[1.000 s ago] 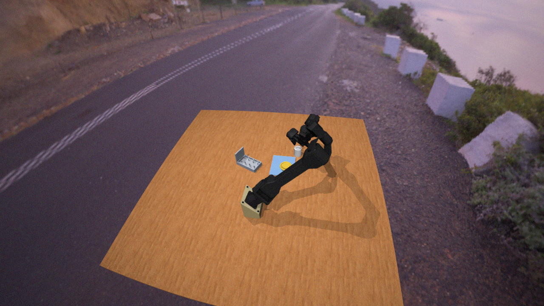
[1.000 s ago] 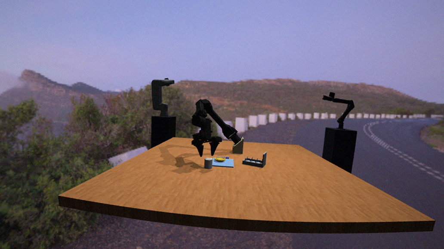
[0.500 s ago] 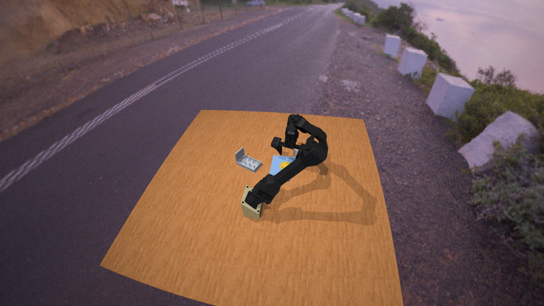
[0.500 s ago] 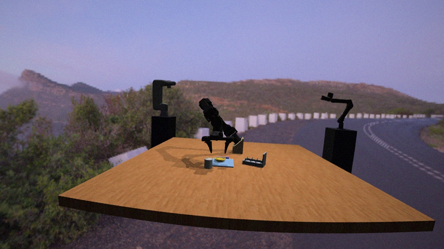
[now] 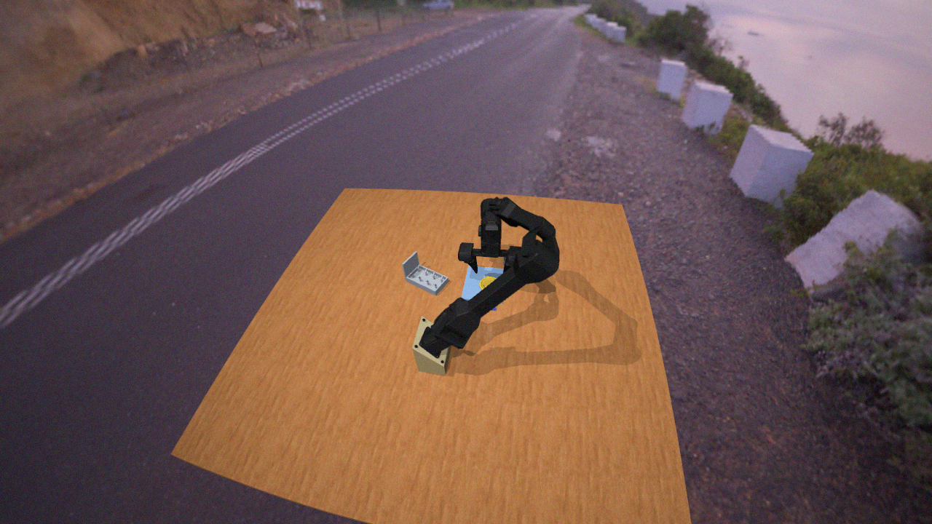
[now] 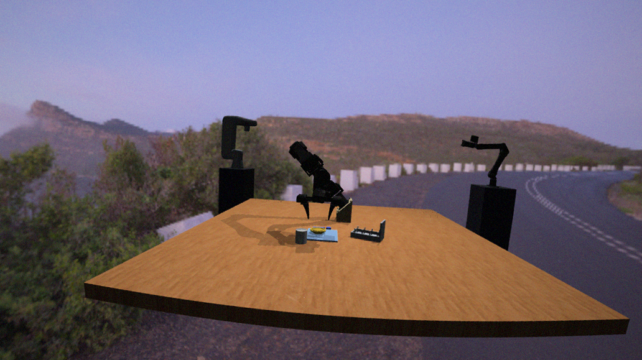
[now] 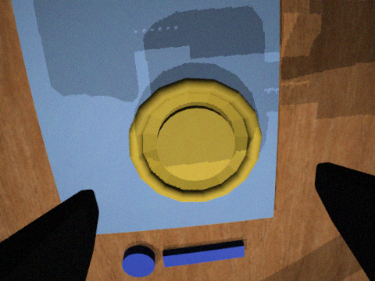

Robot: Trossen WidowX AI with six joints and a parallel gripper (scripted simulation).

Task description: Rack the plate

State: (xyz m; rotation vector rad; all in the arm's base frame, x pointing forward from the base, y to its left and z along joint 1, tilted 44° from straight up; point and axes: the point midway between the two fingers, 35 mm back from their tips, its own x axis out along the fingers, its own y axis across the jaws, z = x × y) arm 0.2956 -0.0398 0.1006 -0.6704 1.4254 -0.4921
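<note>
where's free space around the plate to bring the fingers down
Bare blue mat borders the yellow plate on one side and behind it. The opposite side is tighter, with only a thin strip before the mat edge. Toward the open gripper, the blue spoon crowds the wood.

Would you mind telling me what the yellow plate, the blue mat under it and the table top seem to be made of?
Yellow plate: smooth and matte, perhaps plastic or glazed ceramic; uniform colour, no glare. Blue mat: thin, flat sheet, possibly cloth or paper; faint speckle. Table top: wood or wood veneer, shown by its streaky grain.
</note>
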